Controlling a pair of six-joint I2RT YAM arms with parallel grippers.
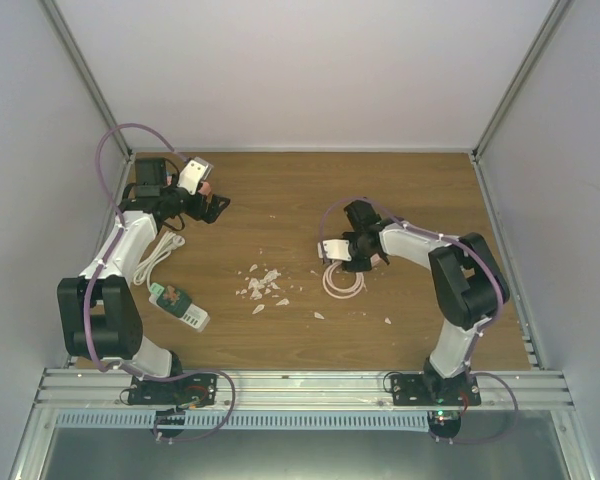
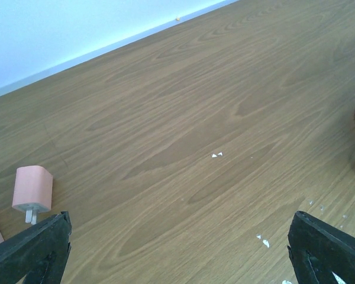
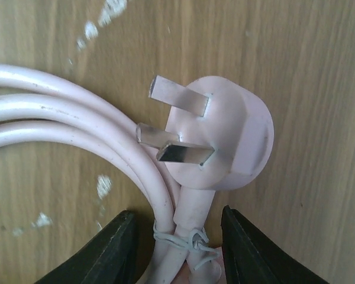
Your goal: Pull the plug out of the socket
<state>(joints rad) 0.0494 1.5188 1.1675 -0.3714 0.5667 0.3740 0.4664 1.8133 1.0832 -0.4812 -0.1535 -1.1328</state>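
Left end effector (image 1: 216,206): released, fingers spread wide and holding nothing; raised at the far left of the wooden tabletop (image 1: 400,190); a small pink cube adapter (image 2: 32,188) lies just ahead of its left finger
Socket: green-and-white socket block (image 1: 180,305) lies flat near the left arm's base; well apart from the plug
Right end effector (image 3: 177,212): by far the nearer arm; fingers flank the plug's neck and one cord strand; whether they clamp it, I cannot tell
Plug: pale pink three-pin plug (image 3: 225,139) lies on the tabletop directly ahead of the fingers; neck runs back toward them; bare flat prongs point left; already free of the socket, by my judgement
Cord: pale pink coiled cord (image 3: 59,112) curls off to the left
Writing: none readable
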